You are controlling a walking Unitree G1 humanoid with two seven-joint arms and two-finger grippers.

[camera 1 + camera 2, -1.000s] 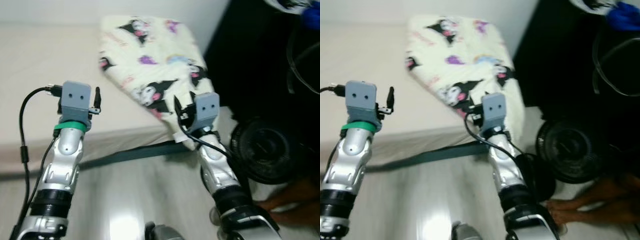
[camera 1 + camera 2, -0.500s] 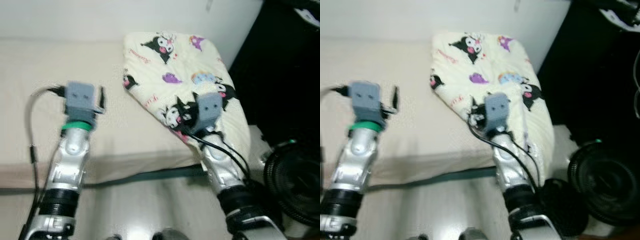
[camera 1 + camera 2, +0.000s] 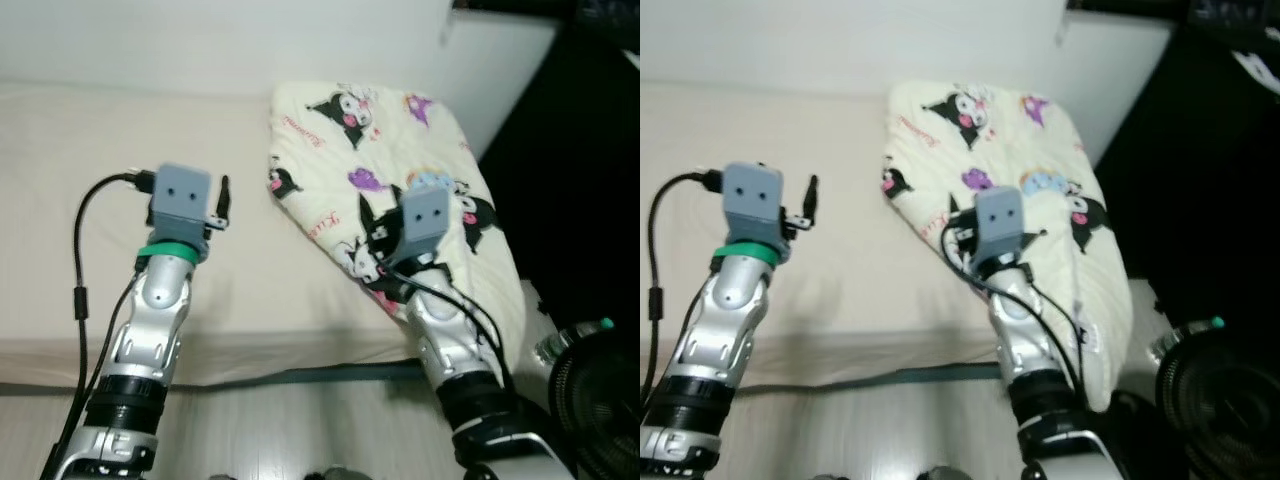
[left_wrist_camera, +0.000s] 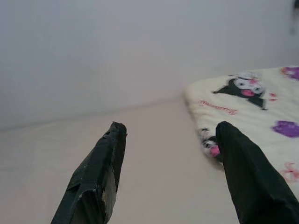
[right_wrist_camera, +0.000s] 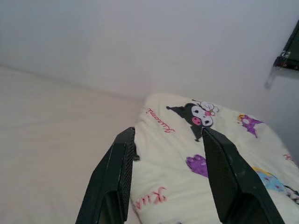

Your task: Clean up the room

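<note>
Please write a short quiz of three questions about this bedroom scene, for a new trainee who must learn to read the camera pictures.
1. True or false: the right gripper is shut on the cartoon-print pillow.
2. Multiple choice: where does the pillow lie? A) on the floor B) at the right end of the bed, partly over its edge C) on top of the fan
3. Short answer: over what does the left gripper hang, and how do its fingers stand?

Key
1. False. Its fingers are open above the pillow, gripping nothing.
2. B.
3. Over the bare beige bed surface, beside the pillow; the fingers are open.
</note>
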